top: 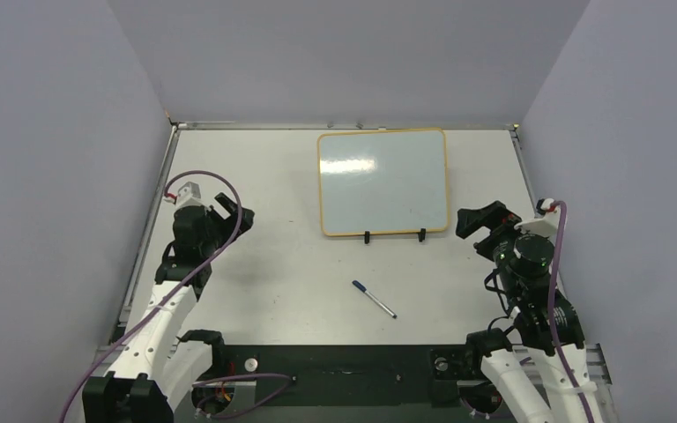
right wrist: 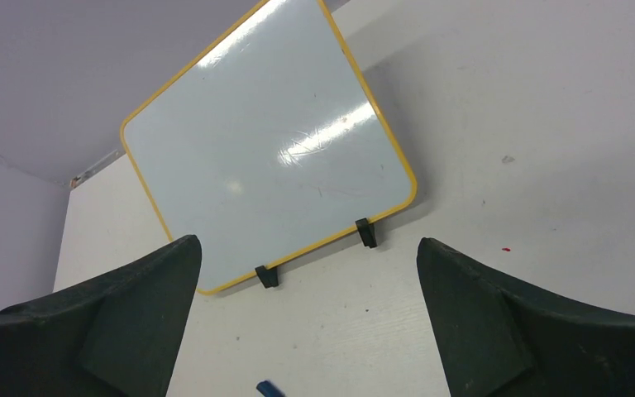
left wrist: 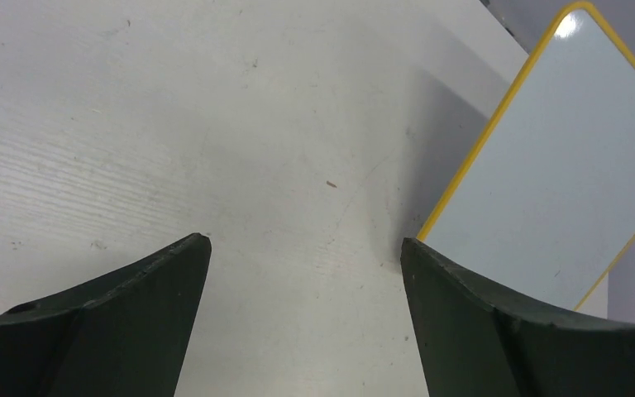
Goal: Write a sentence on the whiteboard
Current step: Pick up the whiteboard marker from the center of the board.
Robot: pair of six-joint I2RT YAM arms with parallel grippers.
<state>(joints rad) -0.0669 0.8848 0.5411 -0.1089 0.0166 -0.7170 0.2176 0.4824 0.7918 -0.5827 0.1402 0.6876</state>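
Observation:
The whiteboard (top: pixel 383 181) stands at the back middle of the table on two black feet, yellow-framed. Its glossy face is blank; no sentence shows on it. A marker (top: pixel 374 299) with a blue cap lies loose on the table in front of the board, between the two arms. My left gripper (top: pixel 229 211) hovers open to the left of the board with nothing in it. My right gripper (top: pixel 485 225) hovers open to the right of the board's near corner, also empty. The left wrist view shows the whiteboard (left wrist: pixel 562 190) beyond the open left gripper (left wrist: pixel 304 244). In the right wrist view the whiteboard (right wrist: pixel 273 157) and the marker's blue tip (right wrist: pixel 269 389) lie past the open right gripper (right wrist: pixel 307 241).
Grey walls close in the white table (top: pixel 256 176) on the left, back and right. A dark rail (top: pixel 344 366) with the arm bases runs along the near edge. Purple cables loop by both arms.

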